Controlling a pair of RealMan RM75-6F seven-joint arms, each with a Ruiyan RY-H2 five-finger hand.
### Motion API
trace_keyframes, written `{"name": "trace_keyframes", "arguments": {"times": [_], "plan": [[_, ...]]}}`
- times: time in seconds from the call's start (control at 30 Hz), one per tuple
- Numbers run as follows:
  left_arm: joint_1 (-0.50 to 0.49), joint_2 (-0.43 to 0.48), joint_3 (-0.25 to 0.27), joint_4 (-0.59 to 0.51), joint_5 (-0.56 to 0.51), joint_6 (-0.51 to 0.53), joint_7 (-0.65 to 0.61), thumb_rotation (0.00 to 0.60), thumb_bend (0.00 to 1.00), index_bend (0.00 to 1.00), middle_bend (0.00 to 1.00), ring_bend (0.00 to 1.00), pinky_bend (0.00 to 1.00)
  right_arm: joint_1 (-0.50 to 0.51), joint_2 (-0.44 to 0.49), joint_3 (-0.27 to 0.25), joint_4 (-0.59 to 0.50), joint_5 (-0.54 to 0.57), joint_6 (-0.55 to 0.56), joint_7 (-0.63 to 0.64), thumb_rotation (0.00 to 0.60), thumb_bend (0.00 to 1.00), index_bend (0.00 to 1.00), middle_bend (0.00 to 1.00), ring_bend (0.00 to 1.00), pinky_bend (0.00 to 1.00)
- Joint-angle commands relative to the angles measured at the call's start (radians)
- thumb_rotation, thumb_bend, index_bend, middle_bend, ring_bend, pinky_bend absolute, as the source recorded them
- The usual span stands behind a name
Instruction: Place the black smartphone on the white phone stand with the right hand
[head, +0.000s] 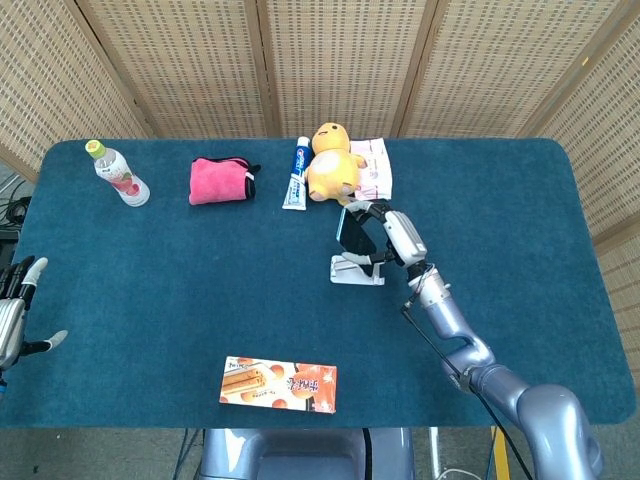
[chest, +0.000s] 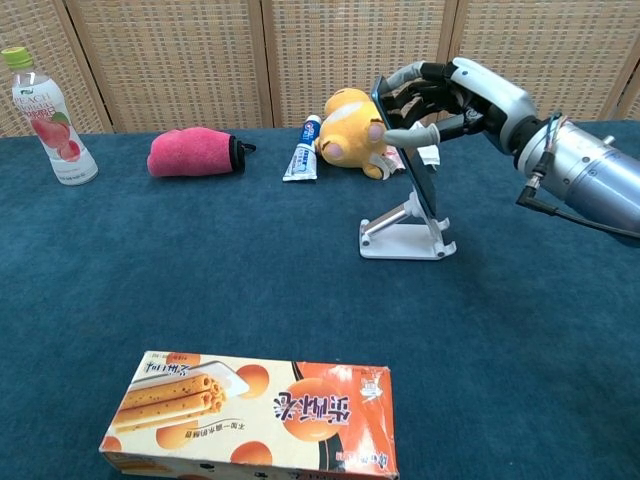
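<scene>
Blue table (head: 150, 300); stand (chest: 405, 238), snack box (chest: 255, 412), bottle (head: 118, 174), perhaps toothpaste (head: 296, 173).

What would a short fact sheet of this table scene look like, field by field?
right hand: right hand grips the black smartphone near its top
phone position: leaning on the white phone stand, lower edge at the stand
left hand: left hand at the table's left edge, holding nothing, fingers apart
back row: drink bottle, pink pouch, toothpaste tube, yellow plush toy
front: snack box
surface: blue table
</scene>
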Motion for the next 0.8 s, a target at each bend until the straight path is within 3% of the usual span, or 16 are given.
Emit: {"name": "trace_keyframes", "arguments": {"times": [0.03,0.8], "plan": [[0.000,0.000,-0.001,0.000,-0.002,0.000,0.001,0.600,0.00,0.00,0.00,0.00,0.00,0.004,-0.023,-0.008,0.037,-0.001,0.005,0.022,0.600,0.65,0.44,0.55,0.48,0.24],[-0.008,-0.008,-0.001,0.000,-0.016,-0.006,0.019,0.600,0.00,0.00,0.00,0.00,0.00,0.001,-0.113,-0.053,0.211,-0.008,0.004,0.107,0.600,0.65,0.44,0.55,0.48,0.24]]}}
